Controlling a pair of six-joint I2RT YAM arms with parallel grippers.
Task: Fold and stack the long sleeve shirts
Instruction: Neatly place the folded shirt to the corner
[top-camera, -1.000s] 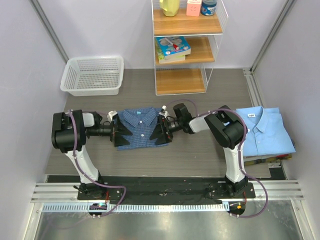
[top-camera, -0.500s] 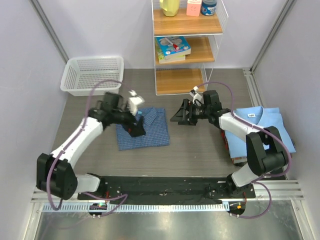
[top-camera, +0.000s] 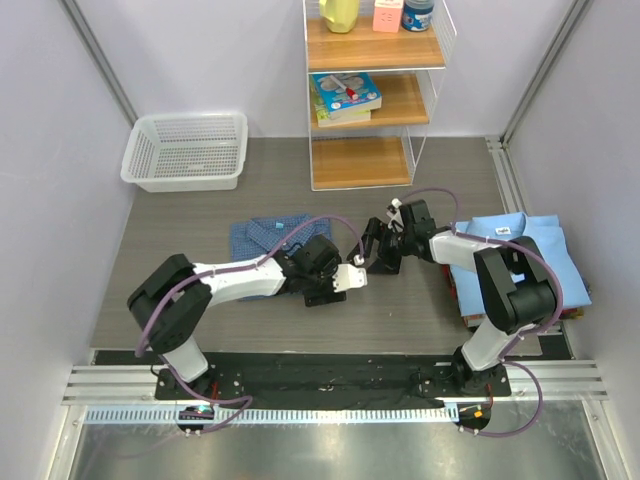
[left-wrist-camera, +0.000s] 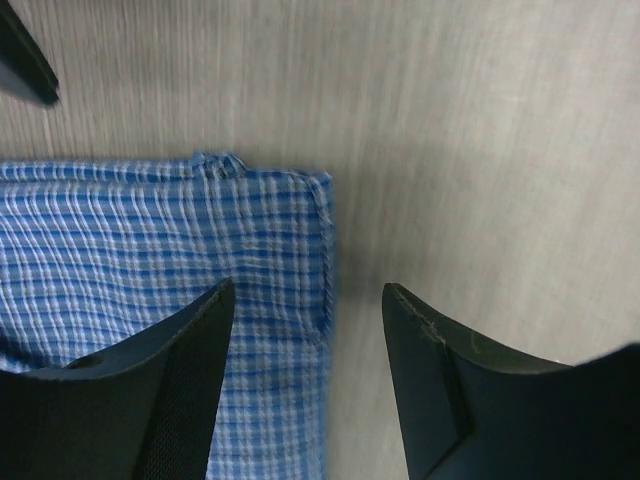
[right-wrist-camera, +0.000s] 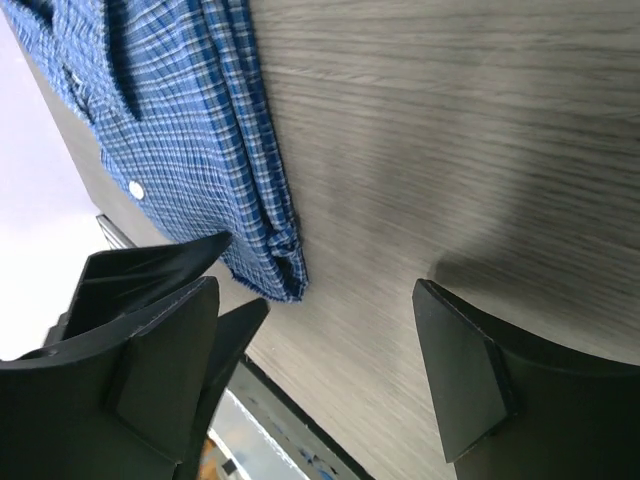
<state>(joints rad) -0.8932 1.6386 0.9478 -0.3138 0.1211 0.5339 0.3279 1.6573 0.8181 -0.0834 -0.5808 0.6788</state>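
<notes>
The dark blue checked shirt (top-camera: 262, 238) lies folded on the table, its near right part under my left arm. My left gripper (top-camera: 325, 292) is open low over the shirt's near right corner. In the left wrist view (left-wrist-camera: 308, 290) its jaws straddle the shirt's (left-wrist-camera: 130, 240) edge. My right gripper (top-camera: 376, 252) is open and empty just right of that shirt. In the right wrist view (right-wrist-camera: 315, 288) it hangs over bare table beside the folded edge (right-wrist-camera: 170, 120). The light blue shirt (top-camera: 525, 262) with a white neck label (top-camera: 503, 229) lies folded at the right.
A white mesh basket (top-camera: 185, 150) stands at the back left. A wire and wood shelf (top-camera: 370, 105) with books and bottles stands at the back middle. Flat items (top-camera: 520, 320) stick out under the light blue shirt.
My left gripper has swung from the checked shirt's left side to its near right corner. My right gripper has moved right, away from the shirt's right edge.
</notes>
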